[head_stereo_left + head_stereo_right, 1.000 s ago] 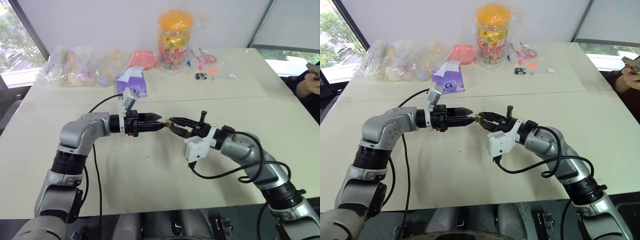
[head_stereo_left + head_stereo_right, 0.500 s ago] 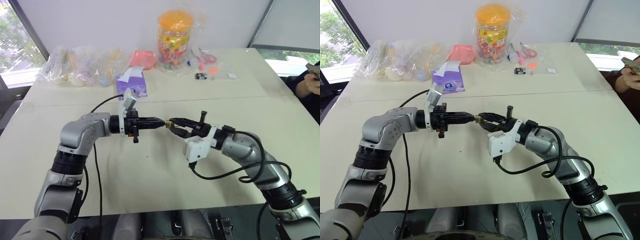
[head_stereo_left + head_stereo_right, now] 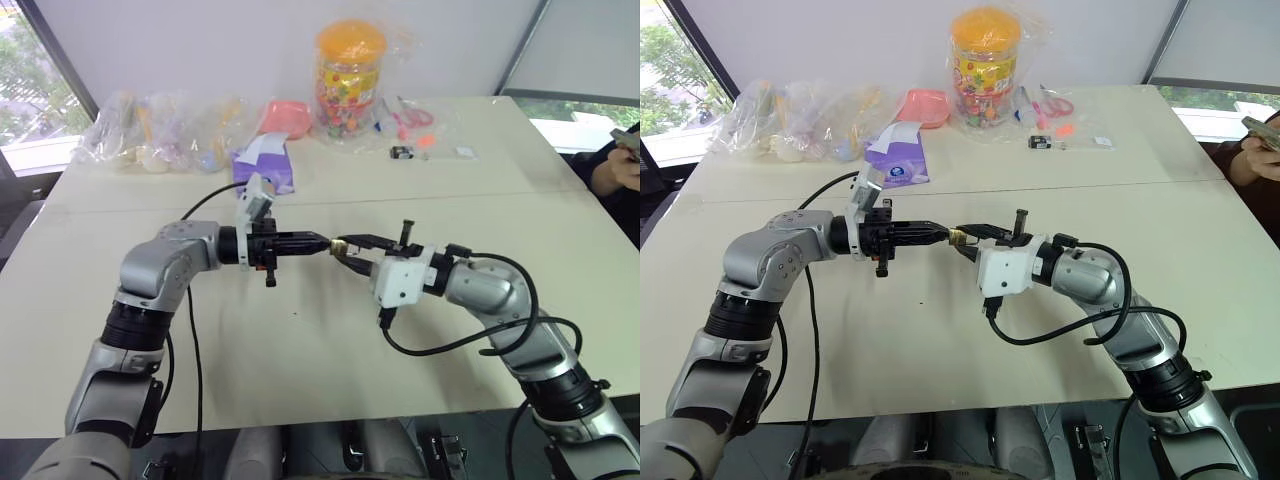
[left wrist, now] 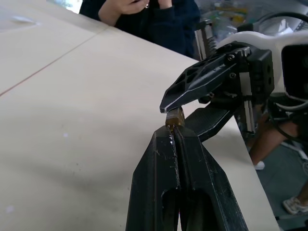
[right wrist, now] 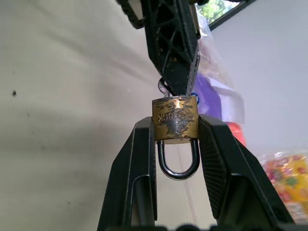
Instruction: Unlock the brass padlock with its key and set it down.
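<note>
The brass padlock [image 5: 174,119] is small and gold-coloured, and its silvery shackle [image 5: 178,166] hangs back between my right gripper's fingers. My right gripper [image 3: 346,249] is shut on the padlock's body and holds it above the middle of the table. My left gripper [image 3: 318,243] comes in level from the left and meets the padlock tip to tip. Its fingers [image 4: 166,144] are shut on the key [image 5: 164,88], of which a small silvery bit shows at the padlock's bottom face. The padlock [image 4: 174,117] sits right at the left fingertips.
Along the table's far edge stand a candy jar with an orange lid [image 3: 350,75], clear plastic bags [image 3: 150,130], a pink bowl [image 3: 285,115], a purple packet [image 3: 265,160] and a small black item [image 3: 402,152]. A person's hand [image 3: 625,150] is at the right edge.
My left gripper's fingers have closed from slightly apart to shut at the padlock. My right wrist has rolled, turning its white camera housing. Both hands kept their place.
</note>
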